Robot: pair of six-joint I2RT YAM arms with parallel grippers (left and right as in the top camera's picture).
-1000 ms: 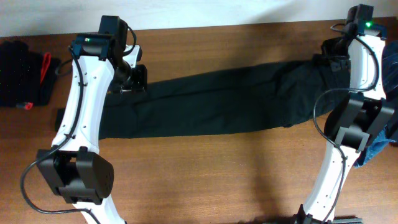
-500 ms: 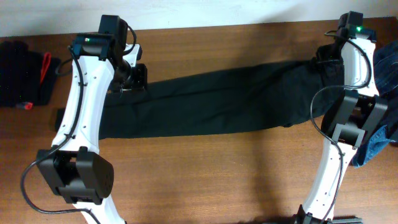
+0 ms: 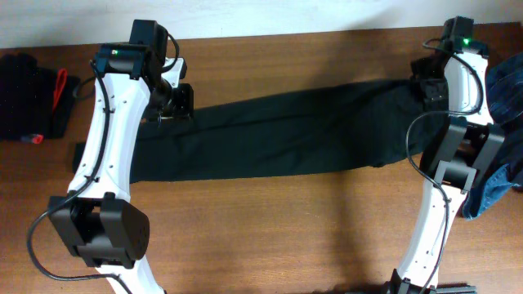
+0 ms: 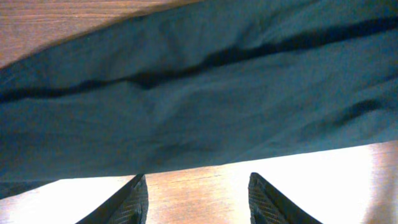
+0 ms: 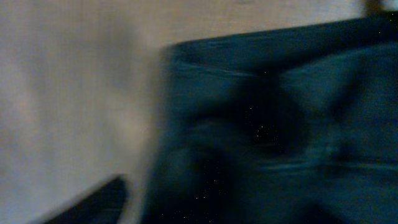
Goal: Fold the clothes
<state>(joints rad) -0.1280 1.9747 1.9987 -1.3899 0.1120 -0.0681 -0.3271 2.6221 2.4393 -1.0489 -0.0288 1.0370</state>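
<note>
Overhead view with both wrist views. The black jeans [image 3: 278, 135] lie full length across the worktop [image 3: 270, 237], running from lower left to upper right, the legs flat and side by side. The left gripper [image 3: 174, 102] hovers at the left end. Its wrist view shows the fingers [image 4: 134, 202] standing apart over bare wood, just beside the fabric edge and holding nothing. The right gripper [image 3: 431, 82] sits over the opposite end of the jeans. Its wrist view is blurred, but its fingers are apart. Blue denim [image 3: 494, 192] lies at the right edge of the worktop, partly under the right arm, and a dark bundle [image 3: 24, 98] lies well apart at the far left.

Likely faults, as a judgement: if only one end is lifted, the long legs may drag and bunch. A pinch that catches a single layer would skew the fold, and the right arm's elbow could snag the blue denim as it swings.

Compared with a second earlier, the right arm has shifted inward toward the left, uncovering more blue denim. The left arm and the jeans are unchanged.
</note>
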